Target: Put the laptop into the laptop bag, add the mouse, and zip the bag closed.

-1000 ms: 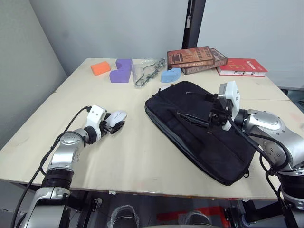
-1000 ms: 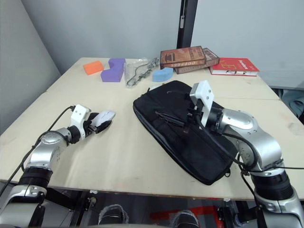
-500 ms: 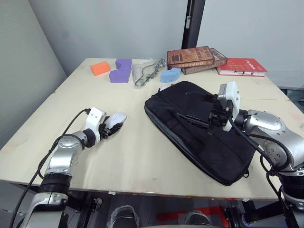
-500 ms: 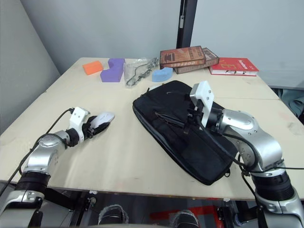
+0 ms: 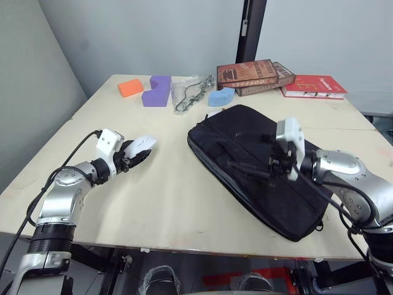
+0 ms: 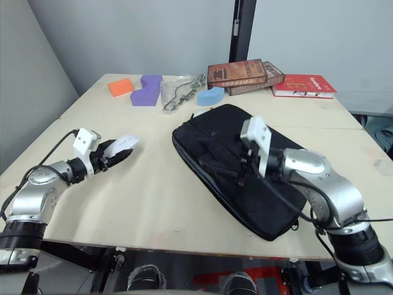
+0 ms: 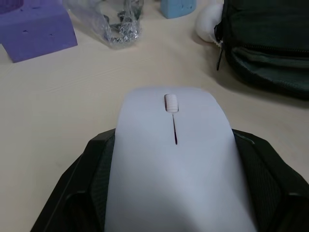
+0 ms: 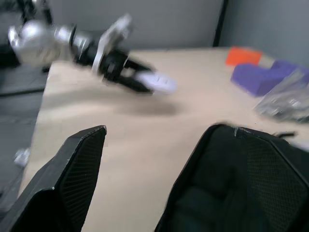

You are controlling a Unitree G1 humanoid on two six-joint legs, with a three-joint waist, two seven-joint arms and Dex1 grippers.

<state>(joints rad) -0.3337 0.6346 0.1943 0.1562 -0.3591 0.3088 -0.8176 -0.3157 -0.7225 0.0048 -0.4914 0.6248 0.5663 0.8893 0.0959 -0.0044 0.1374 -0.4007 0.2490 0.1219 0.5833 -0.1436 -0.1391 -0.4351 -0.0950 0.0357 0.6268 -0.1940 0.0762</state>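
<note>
Over the wooden table (image 5: pixel 178 203) my left gripper (image 5: pixel 136 153) squeezes the white mouse (image 5: pixel 139 144), left of the black laptop bag (image 5: pixel 258 172) where my right gripper (image 8: pixel 159 183) waits open, and a loose squeeze might drop it.

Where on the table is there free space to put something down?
The widest bare patch of the beige wooden table lies between the flat white mouse and the black fabric laptop bag. The far edge is crowded: purple foam block, stacked books.

The mouse (image 5: pixel 139 144) sits left of the laptop bag (image 5: pixel 258 166).
</note>
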